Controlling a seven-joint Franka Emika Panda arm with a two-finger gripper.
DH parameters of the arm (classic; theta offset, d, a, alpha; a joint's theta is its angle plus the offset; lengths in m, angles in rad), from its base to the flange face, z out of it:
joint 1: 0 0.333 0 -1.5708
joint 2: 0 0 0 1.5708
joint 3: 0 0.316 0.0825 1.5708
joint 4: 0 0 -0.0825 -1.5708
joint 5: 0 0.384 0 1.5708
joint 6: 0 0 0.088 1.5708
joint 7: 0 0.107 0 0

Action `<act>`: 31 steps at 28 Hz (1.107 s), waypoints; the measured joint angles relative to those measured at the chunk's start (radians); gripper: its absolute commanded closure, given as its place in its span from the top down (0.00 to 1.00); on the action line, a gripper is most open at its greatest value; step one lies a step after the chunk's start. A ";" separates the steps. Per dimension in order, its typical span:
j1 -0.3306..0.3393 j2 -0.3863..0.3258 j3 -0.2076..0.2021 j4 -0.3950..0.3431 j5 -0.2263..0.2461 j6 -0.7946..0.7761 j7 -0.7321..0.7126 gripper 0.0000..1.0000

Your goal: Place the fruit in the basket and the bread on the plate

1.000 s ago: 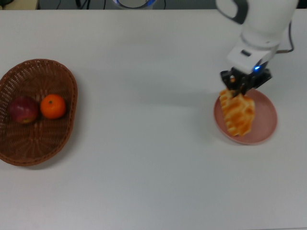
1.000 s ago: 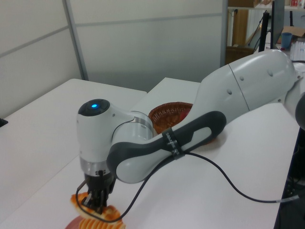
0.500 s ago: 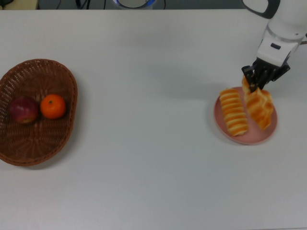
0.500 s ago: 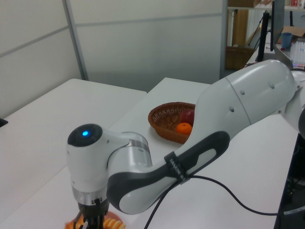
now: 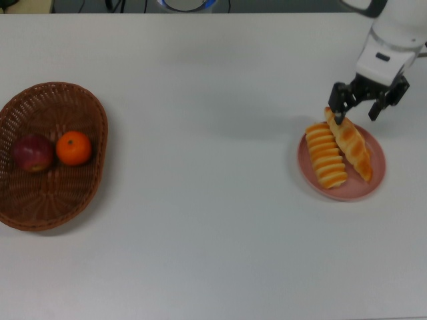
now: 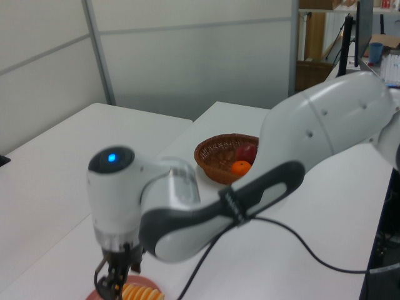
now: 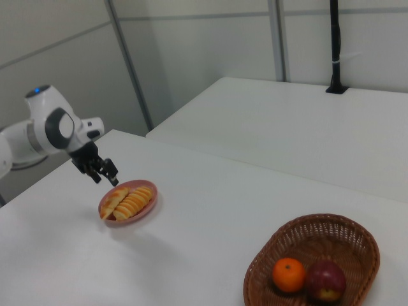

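Both breads lie side by side on the pink plate (image 5: 371, 181), which sits on the white worktop (image 5: 213, 220) near the top view's right edge: the ribbed roll (image 5: 325, 155) with pale cross stripes takes the side toward the top view's left, and the braided pointed pastry (image 5: 351, 142) lies touching it on the top view's right, its upper tip reaching just past the plate's rim. In the right view the two pastries (image 7: 127, 202) fill most of the plate (image 7: 141, 213); in the left view only a striped end of the roll (image 6: 140, 292) and a sliver of the plate show at the bottom edge. The gripper (image 5: 363, 106) hovers just above the far end of the braided pastry with its black fingers spread apart and nothing between them; the right view shows it (image 7: 101, 171) clear of the plate, slightly above and beside it. Well apart, close to the top view's left edge of the worktop, stands the oval brown wicker basket (image 5: 80, 107) holding both fruits: the dark red apple (image 5: 31, 153) and the bright orange mandarin (image 5: 73, 148) rest touching each other on its floor. The right view shows the same pair, mandarin (image 7: 289, 275) beside apple (image 7: 325, 282), in the basket (image 7: 357, 242).
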 measured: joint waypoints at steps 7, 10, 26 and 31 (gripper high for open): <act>-0.052 -0.138 -0.034 0.008 0.047 -0.224 0.000 1.00; -0.108 -0.184 -0.039 0.007 0.066 -0.297 -0.001 1.00; -0.414 -0.327 -0.045 -0.015 0.167 -0.490 -0.243 1.00; -0.490 -0.353 -0.046 -0.029 0.201 -0.515 -0.278 1.00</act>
